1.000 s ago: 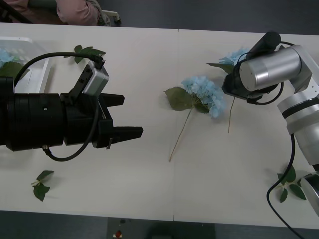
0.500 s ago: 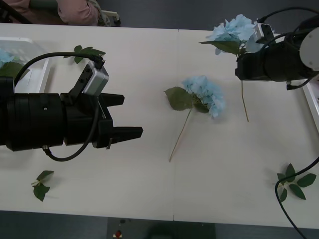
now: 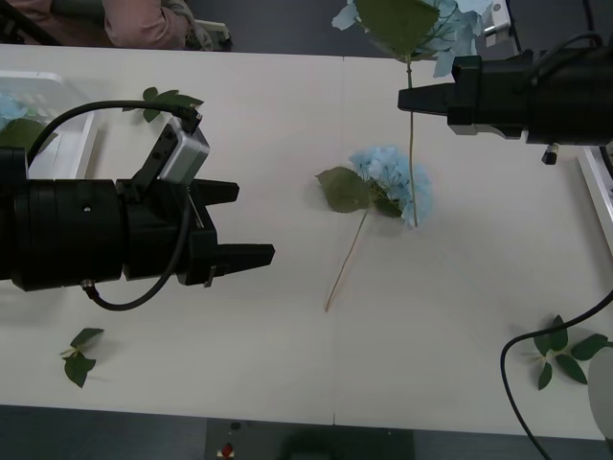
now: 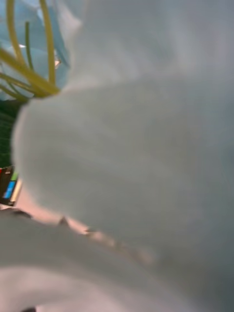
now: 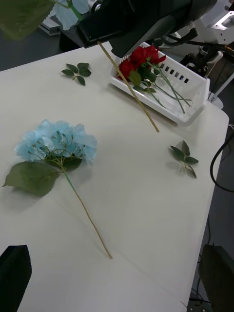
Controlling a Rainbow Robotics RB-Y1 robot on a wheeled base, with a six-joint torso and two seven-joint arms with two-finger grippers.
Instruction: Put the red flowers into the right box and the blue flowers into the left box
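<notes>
pale blue flower (image 3: 450,24) higher, stem dangling

You're in a robotics lab: a long white table (image 3: 287,364) on dark flooring, loose black cables (image 3: 522,383) trailing off its right edge, and equipment crowding beyond its far corner.

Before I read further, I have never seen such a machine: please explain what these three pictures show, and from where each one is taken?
It is a robot with two black arms at a white table. The front picture looks down from above the arms. The left gripper hovers open, holding nothing. The right gripper is shut on a blue flower, lifted off the table with its stem hanging down. The left wrist camera sees another blue flower lying flat, loose leaf sprigs, and red flowers already in the right box. The right wrist camera is pressed against pale petals.
</notes>
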